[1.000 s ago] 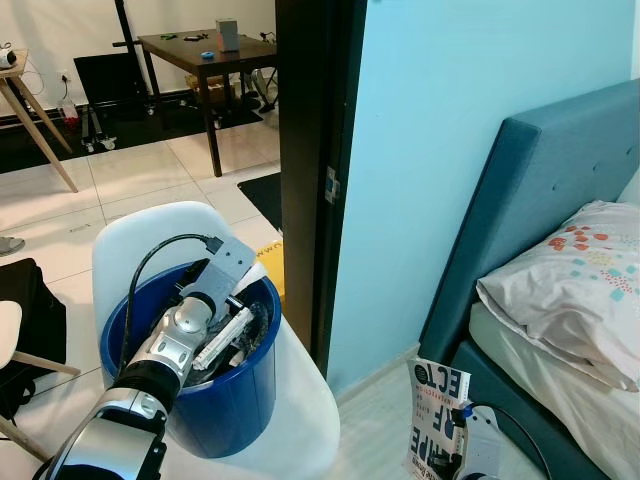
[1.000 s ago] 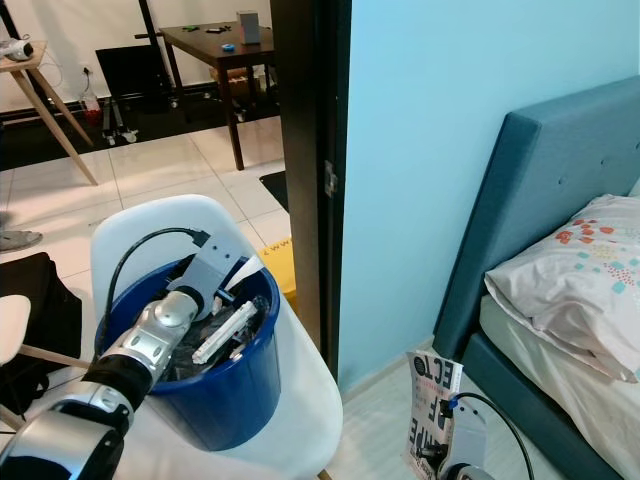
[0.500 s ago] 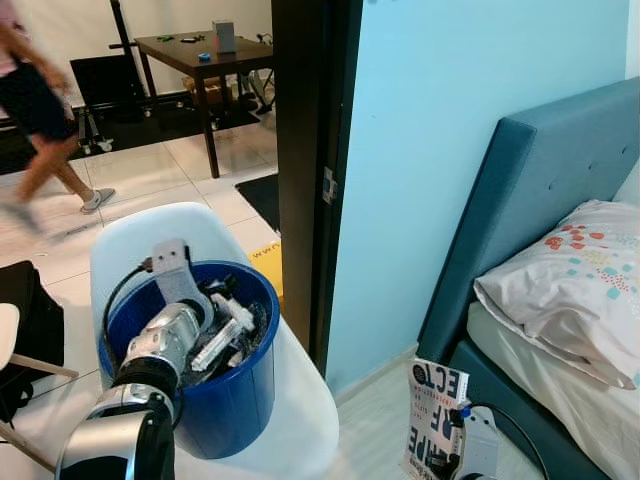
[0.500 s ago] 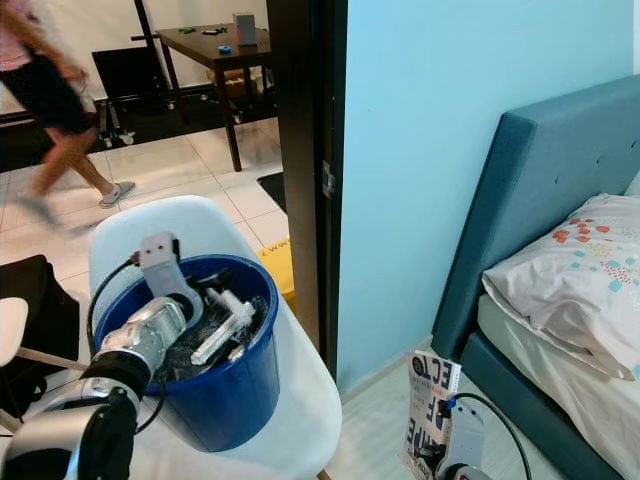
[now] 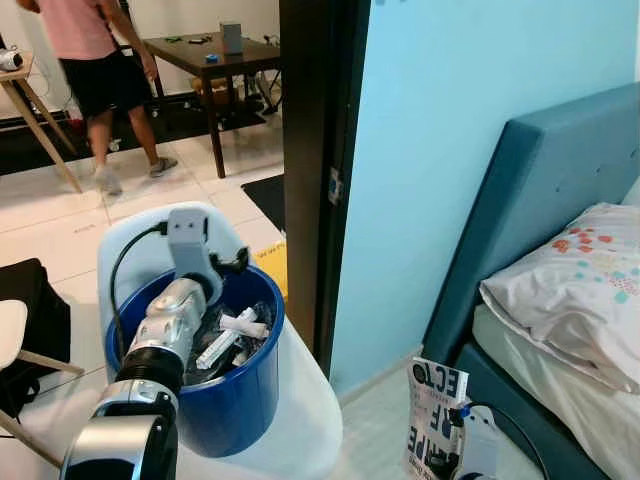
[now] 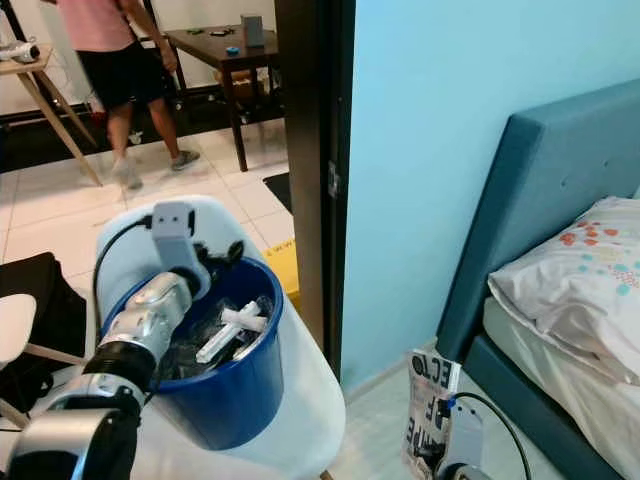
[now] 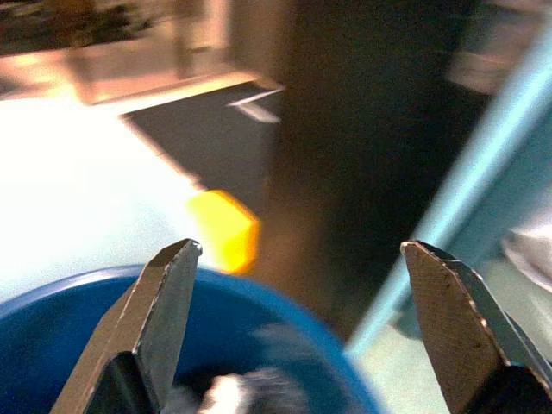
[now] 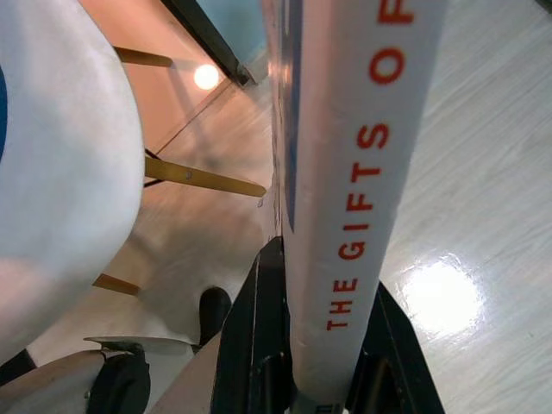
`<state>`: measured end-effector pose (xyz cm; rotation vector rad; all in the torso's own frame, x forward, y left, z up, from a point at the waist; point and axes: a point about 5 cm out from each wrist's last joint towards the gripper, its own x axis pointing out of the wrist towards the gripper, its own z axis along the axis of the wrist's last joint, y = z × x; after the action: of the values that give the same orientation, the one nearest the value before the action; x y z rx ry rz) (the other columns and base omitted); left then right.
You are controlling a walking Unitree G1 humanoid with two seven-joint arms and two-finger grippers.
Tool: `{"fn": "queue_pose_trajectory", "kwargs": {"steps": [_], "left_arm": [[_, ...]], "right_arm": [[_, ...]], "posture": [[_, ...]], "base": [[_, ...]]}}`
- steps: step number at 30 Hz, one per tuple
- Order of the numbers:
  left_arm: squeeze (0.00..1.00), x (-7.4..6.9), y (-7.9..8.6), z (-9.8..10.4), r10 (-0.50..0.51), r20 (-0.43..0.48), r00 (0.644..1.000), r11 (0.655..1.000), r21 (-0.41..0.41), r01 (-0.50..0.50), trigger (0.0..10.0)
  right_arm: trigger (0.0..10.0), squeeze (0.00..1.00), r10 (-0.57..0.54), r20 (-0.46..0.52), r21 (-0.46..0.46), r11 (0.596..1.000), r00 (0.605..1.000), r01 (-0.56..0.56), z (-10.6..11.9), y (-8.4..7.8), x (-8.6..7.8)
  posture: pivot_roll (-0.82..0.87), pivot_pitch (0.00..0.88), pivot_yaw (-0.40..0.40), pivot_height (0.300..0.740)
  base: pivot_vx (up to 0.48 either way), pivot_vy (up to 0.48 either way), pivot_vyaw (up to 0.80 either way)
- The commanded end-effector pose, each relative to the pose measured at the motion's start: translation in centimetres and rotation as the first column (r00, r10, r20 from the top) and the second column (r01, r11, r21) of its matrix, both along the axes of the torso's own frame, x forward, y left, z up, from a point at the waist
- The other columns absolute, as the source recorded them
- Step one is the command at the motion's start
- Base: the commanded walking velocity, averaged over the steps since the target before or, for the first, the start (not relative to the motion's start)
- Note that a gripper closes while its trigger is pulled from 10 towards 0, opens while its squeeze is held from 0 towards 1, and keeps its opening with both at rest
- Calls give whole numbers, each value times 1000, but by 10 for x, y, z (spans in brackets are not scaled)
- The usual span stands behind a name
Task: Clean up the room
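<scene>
- Near right, low by the bed, the right end effector (image 8: pixel 315 345) grips a book (image 5: pixel 432 415) upright, spine vertical.
- Farther left, the left end effector (image 7: pixel 302 319) gapes empty over the rubbish-filled blue bucket (image 5: pixel 235 395) on the white chair (image 5: pixel 300 420).

A deep blue bucket (image 5: pixel 235 400) sits on a white chair (image 5: pixel 300 420), holding grey and white scraps. The silver left arm ends in a black-fingered left gripper (image 5: pixel 232 266). The book (image 8: pixel 345 190) has a white spine with red lettering; its cover (image 5: pixel 432 410) is white with bold black letters. Pale blue wall (image 5: pixel 450 130), teal headboard (image 5: pixel 540 210), white pillow (image 5: pixel 575 290) dotted orange and turquoise.
</scene>
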<state>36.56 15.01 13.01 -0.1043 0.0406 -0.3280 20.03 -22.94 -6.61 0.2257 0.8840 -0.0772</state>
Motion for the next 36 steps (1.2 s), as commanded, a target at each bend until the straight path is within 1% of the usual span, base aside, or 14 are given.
{"fn": "queue_pose_trajectory", "kwargs": {"steps": [1, 5, 8, 11, 14, 18, 21, 22, 24, 25, 27, 28, 35, 36], "left_arm": [[0, -8, -10, -11, -73, -21, 997, 997, 3, 73, 10000], [0, -18, -13, -23, -88, -52, 995, 995, 40, 90, 10000], [0, -25, -18, -25, -104, -42, 994, 994, 20, 104, 10000], [0, -27, -20, -25, -109, -33, 993, 994, 5, 109, 10000], [0, -33, -26, -24, -110, -4, 994, 994, -25, 110, 10000], [0, -38, -34, -25, -129, 11, 992, 991, -23, 129, 10000], [0, -44, -47, -26, -167, 8, 986, 985, -32, 167, 10000], [0, -44, -47, -26, -167, 8, 986, 985, -32, 167, 10000], [0, -48, -58, -27, -204, 4, 979, 978, -51, 204, 10000], [0, -48, -58, -27, -204, 4, 979, 978, -51, 204, 10000], [0, -51, -67, -26, -241, 1, 971, 969, -56, 240, 10000], [0, -51, -67, -26, -241, 1, 971, 969, -56, 240, 10000], [0, -52, -71, -23, -259, 7, 966, 964, -61, 259, 10000], [0, -52, -71, -23, -259, 7, 966, 964, -61, 259, 10000]], "right_arm": [[10000, 0, 2, 39, -4, 1000, 999, -2, 4, 1, 7], [10000, 0, 3, 40, -3, 1000, 999, -3, 4, 1, 7], [10000, 0, 9, 39, -5, 1000, 999, -9, 5, 1, 8], [10000, 0, 14, 39, -7, 1000, 999, -13, 5, 2, 8], [10000, 0, 24, 46, -10, 1000, 999, -24, 6, 2, 12], [10000, 0, 28, 51, -13, 1000, 998, -27, 8, 2, 14], [10000, 0, 28, 59, -16, 999, 998, -27, 9, 2, 16], [10000, 0, 28, 59, -16, 999, 998, -27, 9, 2, 16], [10000, 0, 30, 67, -24, 999, 997, -28, 12, 1, 19], [10000, 0, 30, 67, -24, 999, 997, -28, 12, 1, 19], [10000, 0, 68, 69, -62, 996, 995, -64, 15, -1, 24], [10000, 0, 68, 69, -62, 996, 995, -64, 15, -1, 24], [10000, 0, 173, 39, -189, 968, 984, -163, 23, -9, 34], [10000, 0, 173, 39, -189, 968, 984, -163, 23, -9, 34]], "posture": [[-64, 0, -18, 740], [-58, 0, -21, 740], [-50, 0, -27, 740], [-50, 0, -27, 740], [-47, 0, -30, 740], [-46, 0, -31, 740], [-47, 0, -31, 740], [-47, 0, -31, 740], [-48, 0, -31, 740], [-48, 0, -31, 740], [-53, 0, -27, 740], [-53, 0, -27, 740], [-62, 0, -25, 740], [-62, 0, -25, 740]], "base": [[0, 0, 0], [-247, 0, 0], [-480, 0, 0], [-480, 0, 0], [0, 0, 0], [0, 0, 0], [0, -469, 0], [0, -469, 0], [0, -469, 0], [0, -469, 0], [0, -471, 0], [0, -472, 0], [0, -474, 0], [0, -480, 0]]}}
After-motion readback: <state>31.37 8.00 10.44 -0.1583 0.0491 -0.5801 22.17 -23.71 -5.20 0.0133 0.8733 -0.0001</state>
